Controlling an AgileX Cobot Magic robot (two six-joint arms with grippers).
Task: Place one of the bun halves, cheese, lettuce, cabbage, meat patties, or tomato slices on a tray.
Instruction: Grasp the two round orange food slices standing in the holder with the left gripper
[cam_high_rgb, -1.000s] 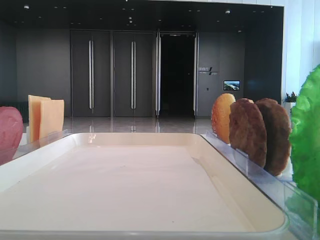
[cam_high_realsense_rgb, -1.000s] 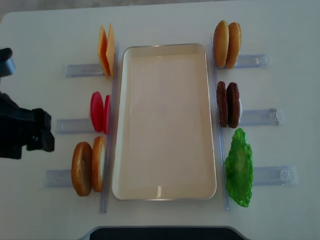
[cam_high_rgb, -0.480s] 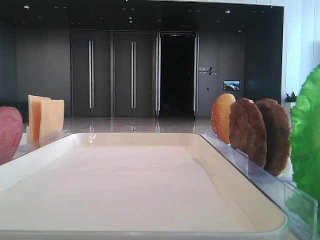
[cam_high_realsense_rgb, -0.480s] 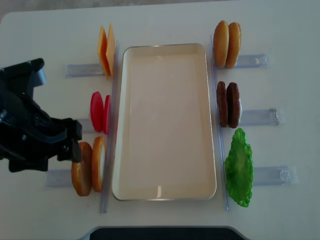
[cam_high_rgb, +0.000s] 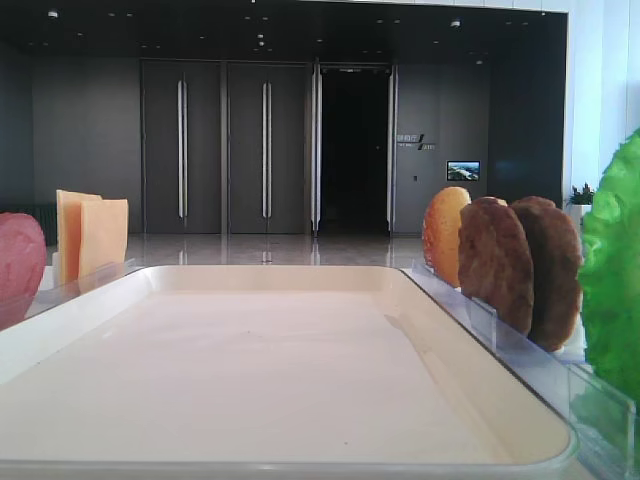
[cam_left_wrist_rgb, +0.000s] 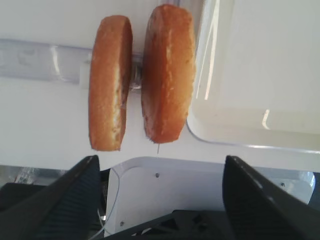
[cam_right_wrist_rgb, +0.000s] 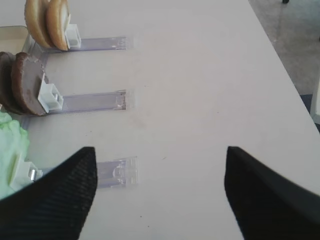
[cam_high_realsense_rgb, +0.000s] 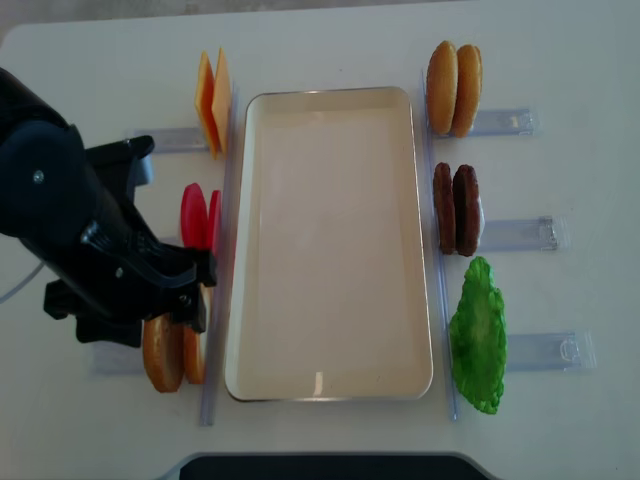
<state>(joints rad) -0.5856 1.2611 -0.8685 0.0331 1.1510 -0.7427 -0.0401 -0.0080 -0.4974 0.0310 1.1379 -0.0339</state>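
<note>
Hovering with jaws spread, the left gripper (cam_left_wrist_rgb: 157, 172) stood over two upright bun halves (cam_left_wrist_rgb: 167, 72) beside the tray (cam_high_realsense_rgb: 240, 200); they looked light, stiff, best pinched across flat faces.

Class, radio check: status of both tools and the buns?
Left tool open above bun halves. Right tool open over bare table. Tray empty, nothing blocking.

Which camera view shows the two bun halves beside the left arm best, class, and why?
The left wrist view: the bun halves stand upright on edge, fully visible beside the tray. In the overhead view the arm covers their upper parts. The low front view and right wrist view miss this pair.
</note>
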